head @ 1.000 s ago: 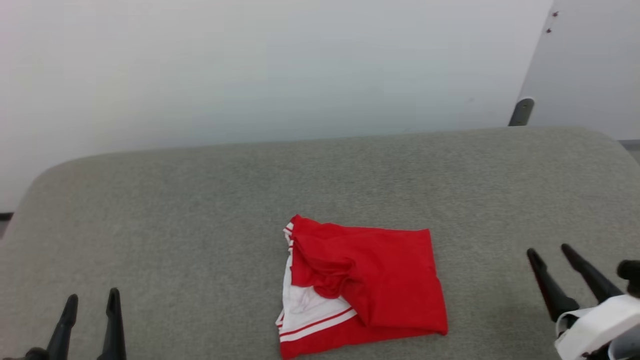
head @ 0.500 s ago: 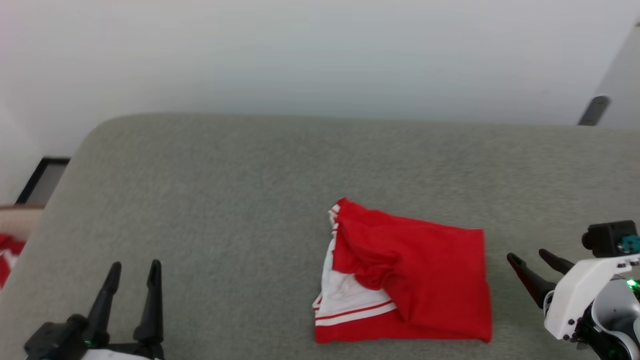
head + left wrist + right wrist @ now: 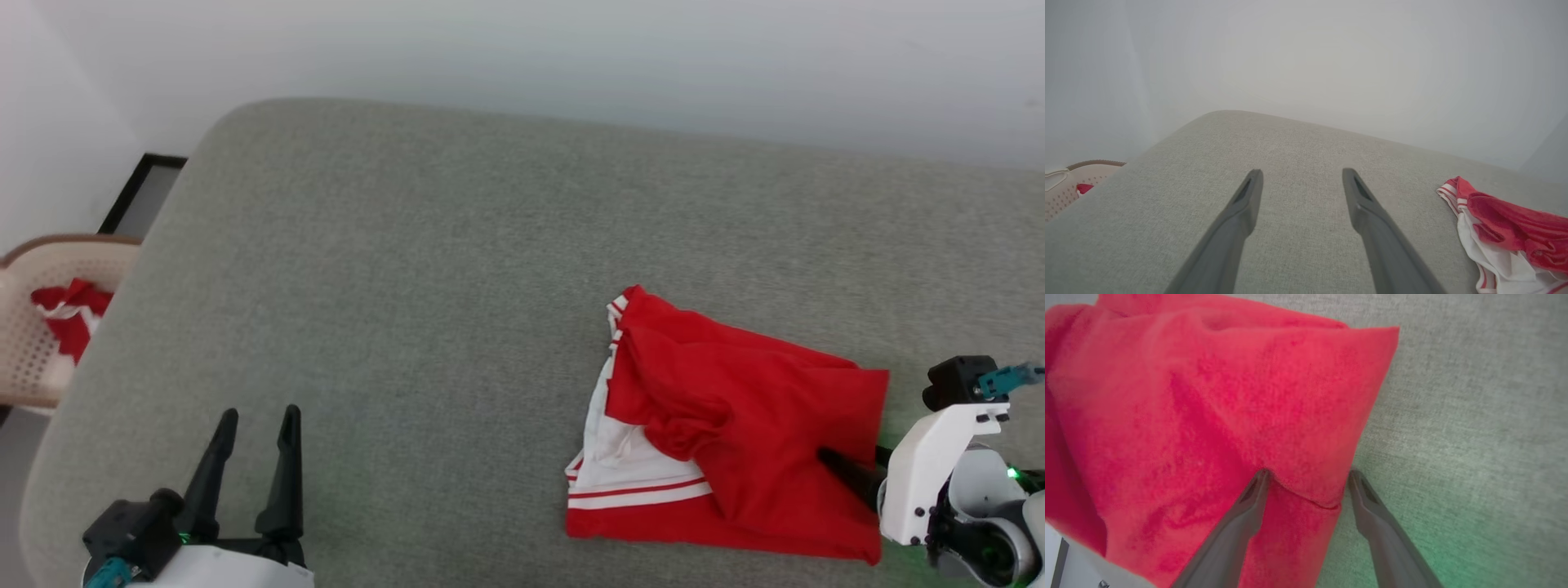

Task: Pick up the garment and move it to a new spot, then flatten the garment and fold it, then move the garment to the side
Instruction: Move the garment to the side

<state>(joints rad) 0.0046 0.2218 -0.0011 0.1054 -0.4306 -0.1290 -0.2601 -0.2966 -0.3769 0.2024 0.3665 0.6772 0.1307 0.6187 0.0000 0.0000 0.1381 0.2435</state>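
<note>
The garment (image 3: 735,425) lies folded on the grey cushioned surface (image 3: 408,269), red on top with a white sleeve and striped trim at its left side. My right gripper (image 3: 849,457) is open at the garment's right edge. In the right wrist view its fingers (image 3: 1249,514) straddle that edge of the garment (image 3: 1208,408), one over the red fabric and one over the bare surface. My left gripper (image 3: 259,412) stands open at the lower left, well away from the garment, with nothing between its fingers (image 3: 1237,220). The garment's (image 3: 1502,228) striped end shows at the left wrist view's right side.
A beige woven basket (image 3: 33,359) stands beyond the surface's left edge, holding a red-white cloth bundle (image 3: 69,314); the basket (image 3: 1069,183) also shows in the left wrist view. A pale wall runs behind the surface. Bare grey surface stretches between my left gripper and the garment.
The head camera has turned left and down, bringing the basket into view. My right gripper has closed the gap to the garment's right edge and now has a finger over it. The garment lies as before.
</note>
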